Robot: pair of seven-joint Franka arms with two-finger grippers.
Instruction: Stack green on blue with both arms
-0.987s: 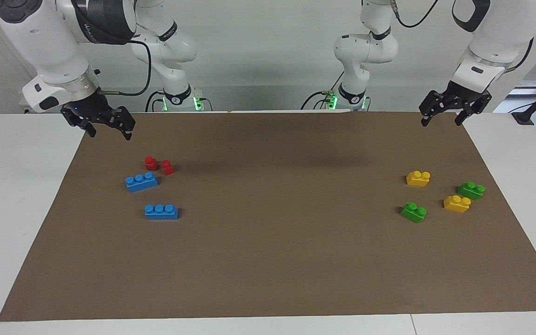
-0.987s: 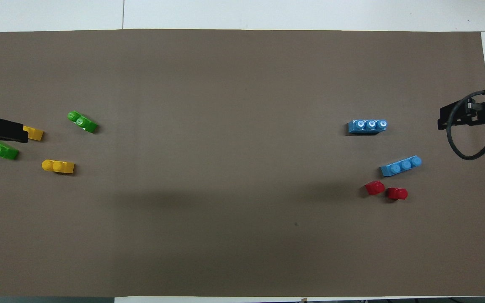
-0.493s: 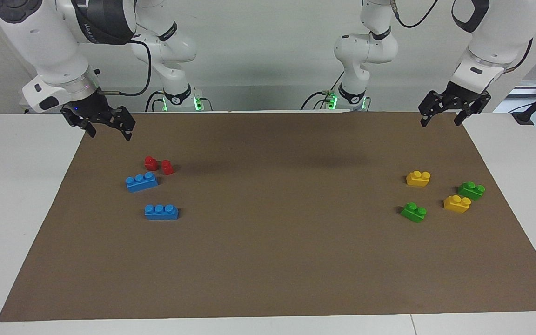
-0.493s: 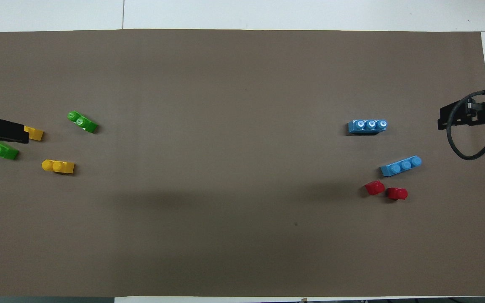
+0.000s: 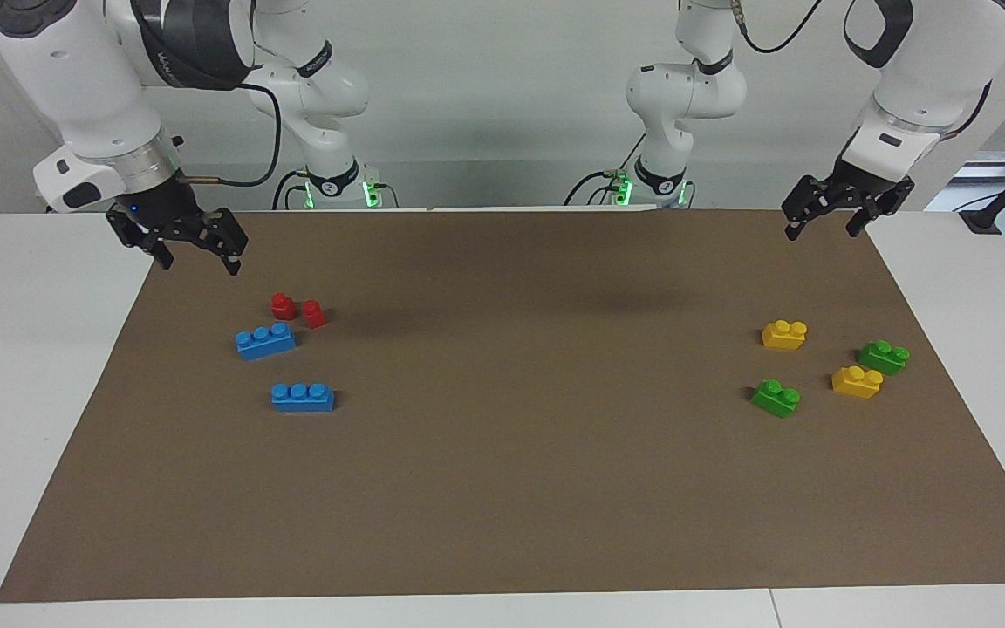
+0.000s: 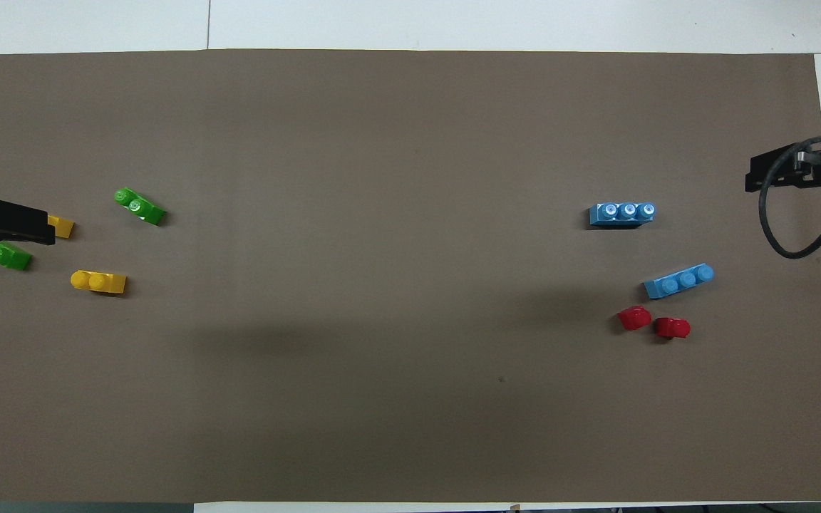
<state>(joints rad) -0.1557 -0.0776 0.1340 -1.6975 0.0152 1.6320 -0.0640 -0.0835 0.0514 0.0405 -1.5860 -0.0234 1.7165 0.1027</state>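
Left black two-finger gripper [image 5: 823,221] [image 6: 8,222] raised at upper right of the facing view, fingers spread wide, empty. Right black two-finger gripper [image 5: 194,253] [image 6: 774,174] raised at upper left, likewise wide and empty. Two small green two-stud plastic bricks [image 5: 775,398] [image 6: 139,206] at middle right on the brown mat [image 5: 520,480]; two blue three-stud plastic bricks [image 5: 303,397] [image 6: 622,214] at middle left.

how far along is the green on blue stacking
Nothing is stacked yet. Both green bricks lie on the mat at the left arm's end, both blue bricks at the right arm's end. The left tool and right tool hang open and empty. All picking and stacking remains.
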